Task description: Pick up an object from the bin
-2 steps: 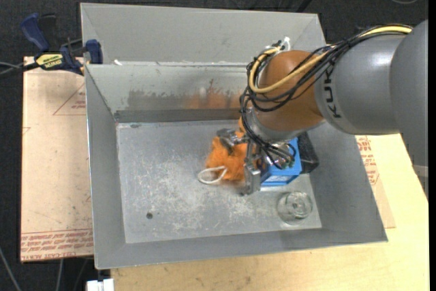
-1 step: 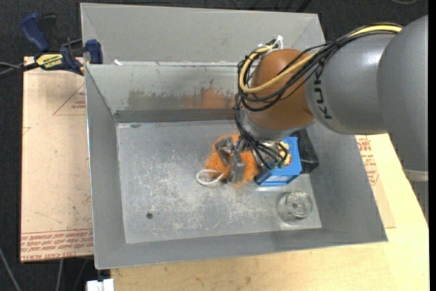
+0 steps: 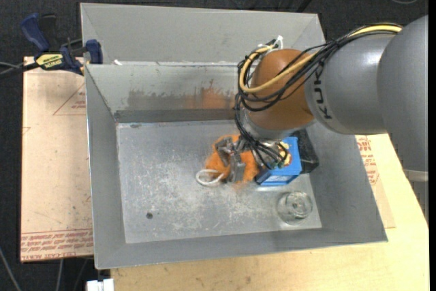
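Right now hovering low inside the bin (image 3: 102,167) with the gripper (image 3: 235,164).
Hanging over an orange lump (image 3: 218,157) at mid-bin, blue box (image 3: 285,172) just right, white loop (image 3: 206,178) just left; clenched or released, impossible telling.

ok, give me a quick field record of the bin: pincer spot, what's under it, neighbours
pincer: low over bin centre, above the orange thing
orange thing: crumpled, mid-floor, partly hidden by the pincer
white loop: at the orange thing's lower-left edge
blue box: just right of the pincer
clear round piece: apart from the rest, near the front wall
bin: grey metal
hold: cannot tell
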Controlling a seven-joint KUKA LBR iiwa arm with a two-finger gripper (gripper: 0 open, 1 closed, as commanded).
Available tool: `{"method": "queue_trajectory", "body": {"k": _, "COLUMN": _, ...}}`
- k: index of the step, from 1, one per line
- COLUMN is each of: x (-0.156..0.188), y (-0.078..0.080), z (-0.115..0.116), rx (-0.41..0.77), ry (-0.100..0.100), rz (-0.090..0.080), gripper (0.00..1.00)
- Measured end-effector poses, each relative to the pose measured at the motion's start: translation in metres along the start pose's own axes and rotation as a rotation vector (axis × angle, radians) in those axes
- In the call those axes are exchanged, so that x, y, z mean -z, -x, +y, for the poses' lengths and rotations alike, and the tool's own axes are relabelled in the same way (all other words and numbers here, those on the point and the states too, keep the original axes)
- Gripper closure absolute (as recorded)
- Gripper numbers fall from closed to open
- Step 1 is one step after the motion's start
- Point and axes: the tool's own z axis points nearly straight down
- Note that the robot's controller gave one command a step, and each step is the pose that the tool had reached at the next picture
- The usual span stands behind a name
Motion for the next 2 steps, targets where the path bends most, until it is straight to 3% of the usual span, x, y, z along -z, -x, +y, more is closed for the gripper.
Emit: {"method": "queue_trajectory", "body": {"k": 2, "x": 0.0046, "y": 0.0003, "z": 0.0004, "rx": 0.000, "ry": 0.001, "rz": -0.001, "gripper": 1.00}}
